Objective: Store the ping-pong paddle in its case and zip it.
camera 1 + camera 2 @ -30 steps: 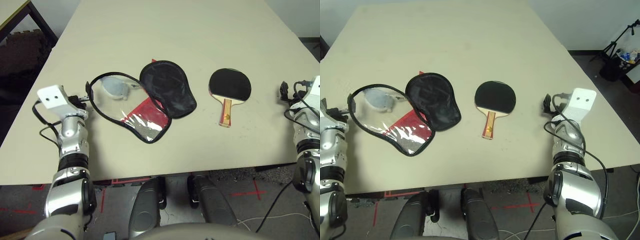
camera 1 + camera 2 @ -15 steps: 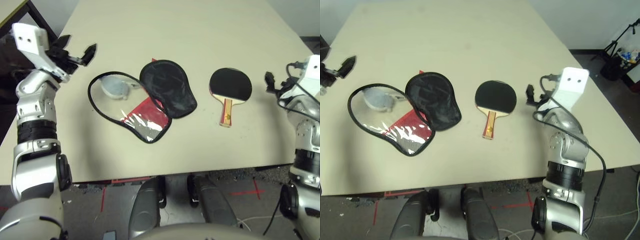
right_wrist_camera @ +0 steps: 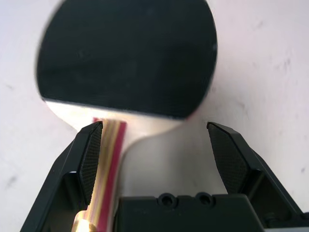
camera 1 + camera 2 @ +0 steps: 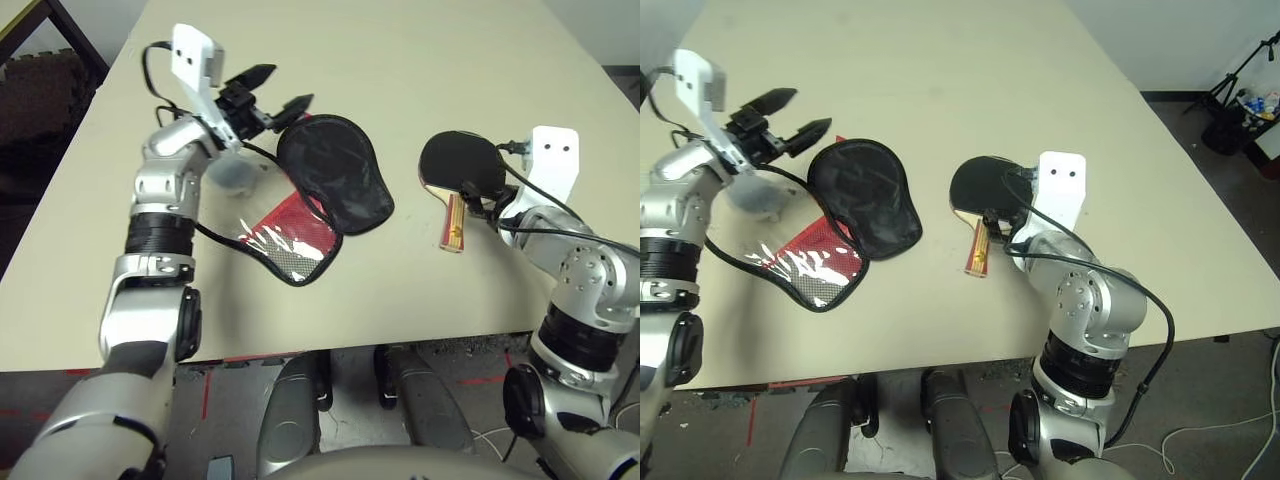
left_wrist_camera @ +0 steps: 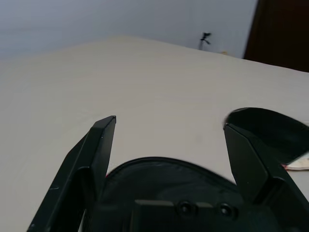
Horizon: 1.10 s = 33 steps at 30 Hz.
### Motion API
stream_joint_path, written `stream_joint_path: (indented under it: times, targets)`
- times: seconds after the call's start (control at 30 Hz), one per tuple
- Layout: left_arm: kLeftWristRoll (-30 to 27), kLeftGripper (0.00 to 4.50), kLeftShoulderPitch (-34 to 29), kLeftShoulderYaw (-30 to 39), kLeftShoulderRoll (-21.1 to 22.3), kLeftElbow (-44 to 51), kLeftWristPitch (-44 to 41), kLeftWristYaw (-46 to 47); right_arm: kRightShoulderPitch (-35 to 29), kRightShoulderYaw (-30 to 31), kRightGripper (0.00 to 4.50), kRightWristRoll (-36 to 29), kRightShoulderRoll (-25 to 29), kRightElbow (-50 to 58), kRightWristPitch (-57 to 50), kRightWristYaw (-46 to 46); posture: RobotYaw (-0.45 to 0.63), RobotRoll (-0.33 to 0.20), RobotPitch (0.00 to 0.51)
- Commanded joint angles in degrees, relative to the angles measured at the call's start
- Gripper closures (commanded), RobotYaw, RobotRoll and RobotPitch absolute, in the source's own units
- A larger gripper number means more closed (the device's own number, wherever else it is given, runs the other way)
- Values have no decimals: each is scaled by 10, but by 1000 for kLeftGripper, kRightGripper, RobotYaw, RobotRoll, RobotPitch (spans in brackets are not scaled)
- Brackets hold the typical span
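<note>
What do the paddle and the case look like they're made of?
Paddle: matte black face, likely rubber; pale wooden blade and handle with red and dark stripes. Case: black woven-looking fabric flap, slightly creased; glossy clear side, probably plastic, over a red panel; black zipper rim.

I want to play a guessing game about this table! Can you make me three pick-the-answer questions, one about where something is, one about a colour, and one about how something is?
1. Where is the paddle lying?
A. inside the case
B. on the table, right of the case
C. on the floor

2. What colour is the paddle's round face?
A. black
B. green
C. yellow

3. How is the right gripper?
A. shut
B. open
C. holding the case

Answers:
1 B, it lies on the bare table beside the case.
2 A, the face is black.
3 B, its fingers stand apart, over the handle.
</note>
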<state>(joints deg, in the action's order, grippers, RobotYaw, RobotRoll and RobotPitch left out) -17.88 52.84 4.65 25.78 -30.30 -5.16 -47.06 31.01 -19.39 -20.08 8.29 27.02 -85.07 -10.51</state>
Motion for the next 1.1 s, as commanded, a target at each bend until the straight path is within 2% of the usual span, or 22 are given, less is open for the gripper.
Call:
stream_joint_path:
  times: [0.03,0.27,0.57,0.67,0.8,0.97,1.1]
  targets:
    - [8,0,13,-18,-19,20,-11,-2,14,-1,43,16,-21,12,-47,3,-160,0,253]
    - [8,0,14,-19,-29,38,-24,7,30,21,43,38,-46,11,-73,16,-151,0,254]
    - [3,0,2,-12,-26,68,-39,19,12,54,43,49,-51,17,-74,32,-142,0,251]
    - [0,0,-3,-11,-27,77,-45,23,5,65,631,53,-48,18,-74,33,-139,0,251]
    - [-3,0,-8,-12,-27,85,-58,25,1,72,1882,64,-41,19,-74,31,-137,0,251]
    - [-23,0,-20,-29,-15,115,-137,-18,0,71,3317,78,-36,16,-74,34,-136,0,251]
    - [-28,0,-27,-42,-1,133,-181,-49,9,69,3395,85,-22,7,-74,42,-141,0,251]
